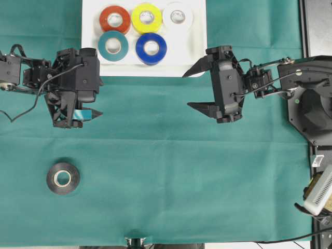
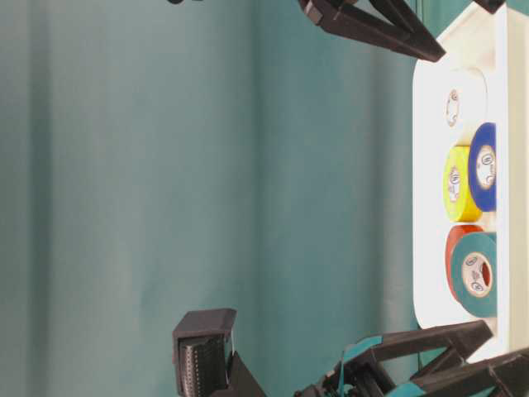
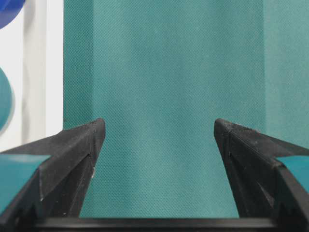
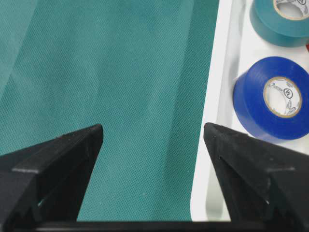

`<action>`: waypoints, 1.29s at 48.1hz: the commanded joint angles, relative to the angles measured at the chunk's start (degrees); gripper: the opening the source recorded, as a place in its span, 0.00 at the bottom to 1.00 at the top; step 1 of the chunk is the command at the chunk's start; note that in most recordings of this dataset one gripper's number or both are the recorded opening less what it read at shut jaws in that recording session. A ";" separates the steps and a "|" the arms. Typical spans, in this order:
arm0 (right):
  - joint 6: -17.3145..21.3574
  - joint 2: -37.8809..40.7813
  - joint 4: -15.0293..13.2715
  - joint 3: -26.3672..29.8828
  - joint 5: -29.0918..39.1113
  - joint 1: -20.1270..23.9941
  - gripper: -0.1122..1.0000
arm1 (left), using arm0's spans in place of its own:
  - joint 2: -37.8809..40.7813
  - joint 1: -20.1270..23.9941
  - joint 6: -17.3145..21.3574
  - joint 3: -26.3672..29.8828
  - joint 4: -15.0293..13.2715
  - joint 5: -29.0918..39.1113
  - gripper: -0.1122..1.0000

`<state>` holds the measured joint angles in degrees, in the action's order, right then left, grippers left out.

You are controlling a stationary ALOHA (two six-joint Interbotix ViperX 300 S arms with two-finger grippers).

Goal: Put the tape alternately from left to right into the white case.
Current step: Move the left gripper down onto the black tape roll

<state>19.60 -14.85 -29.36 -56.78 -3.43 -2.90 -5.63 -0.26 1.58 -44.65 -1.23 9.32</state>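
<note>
The white case (image 1: 189, 52) lies at the far middle of the table and holds red (image 1: 114, 19), yellow (image 1: 147, 18), white (image 1: 178, 17), teal (image 1: 113, 45) and blue (image 1: 151, 48) tape rolls. A black tape roll (image 1: 63, 178) lies flat on the cloth at the near left. My left gripper (image 1: 97, 98) hovers open and empty just in front of the case's near left corner, well beyond the black roll. My right gripper (image 1: 187, 91) is open and empty at the case's near right corner. In the right wrist view the blue roll (image 4: 273, 96) sits inside the case rim (image 4: 212, 159) beside my right gripper (image 4: 153, 133).
A green cloth (image 1: 166, 171) covers the table. The right arm's base (image 1: 311, 104) and a white comb-like object (image 1: 319, 192) sit at the right edge. In the left wrist view the case (image 3: 34, 72) stands to the left of my left gripper (image 3: 159, 128).
</note>
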 commanded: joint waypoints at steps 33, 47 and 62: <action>0.09 -0.97 0.18 0.26 -0.62 0.00 0.85 | -3.16 -16.70 -0.26 -2.20 -0.09 1.41 0.95; 0.09 -0.70 0.26 0.26 -0.88 0.00 0.85 | -1.93 -22.32 -0.26 -2.46 -0.09 3.34 0.94; 0.09 -0.62 0.18 0.26 -2.20 0.09 0.85 | -1.67 -24.52 -0.35 -2.55 -0.09 5.19 0.94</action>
<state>19.60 -14.85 -29.27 -56.95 -4.92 -2.81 -6.86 -24.52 1.14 -47.72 -1.23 14.68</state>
